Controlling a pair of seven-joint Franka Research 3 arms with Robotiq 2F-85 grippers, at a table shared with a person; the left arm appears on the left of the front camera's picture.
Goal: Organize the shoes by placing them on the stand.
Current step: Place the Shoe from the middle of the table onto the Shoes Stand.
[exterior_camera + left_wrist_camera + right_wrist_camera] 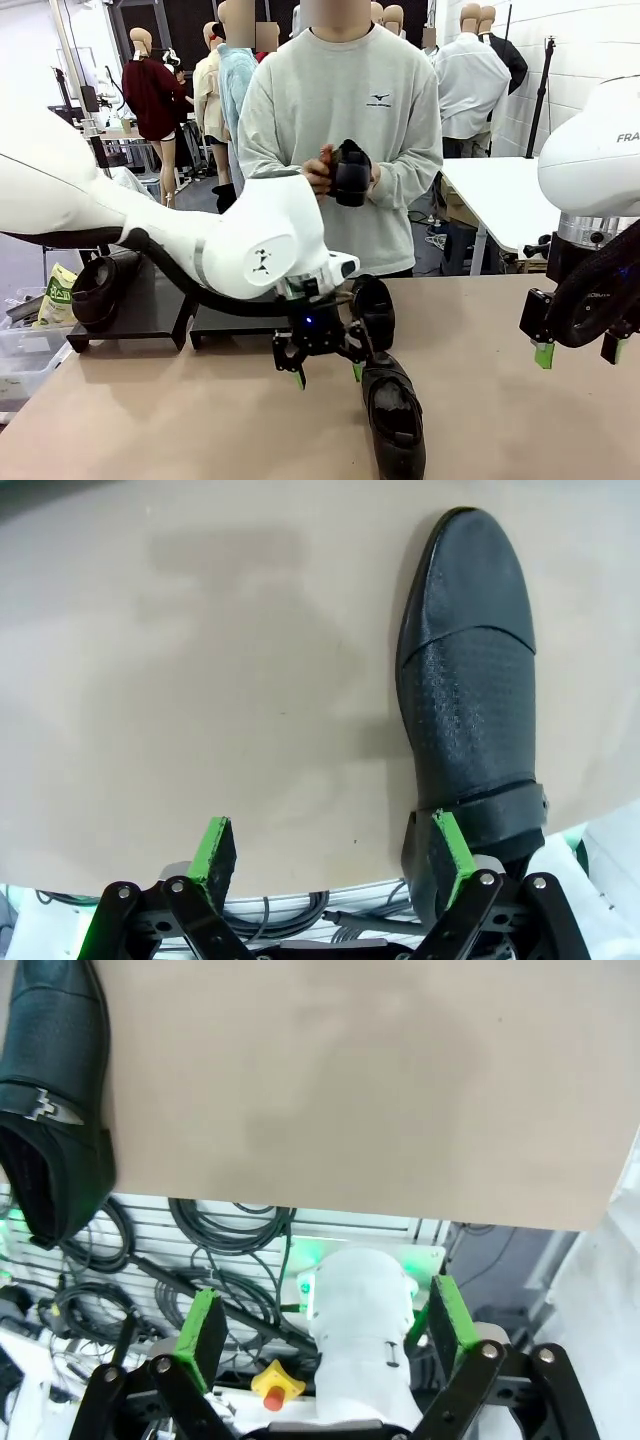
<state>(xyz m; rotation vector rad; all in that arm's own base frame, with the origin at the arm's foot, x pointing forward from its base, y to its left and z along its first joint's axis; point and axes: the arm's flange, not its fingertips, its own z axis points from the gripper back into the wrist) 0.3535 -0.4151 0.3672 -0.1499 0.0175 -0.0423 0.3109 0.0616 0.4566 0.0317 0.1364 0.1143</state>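
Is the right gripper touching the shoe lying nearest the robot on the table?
Apart. The front view shows a stretch of table between the right gripper and the shoe; its jaws hang open.

You see one glossy black shoe [97,292] on the flat black stand [150,312], far-left tabletop [200,420]; a second shoe [395,415] at the near edge.

Tan table [500,420], person's grey sweatshirt [340,100], white side table [500,195], coiled cables [230,1243]
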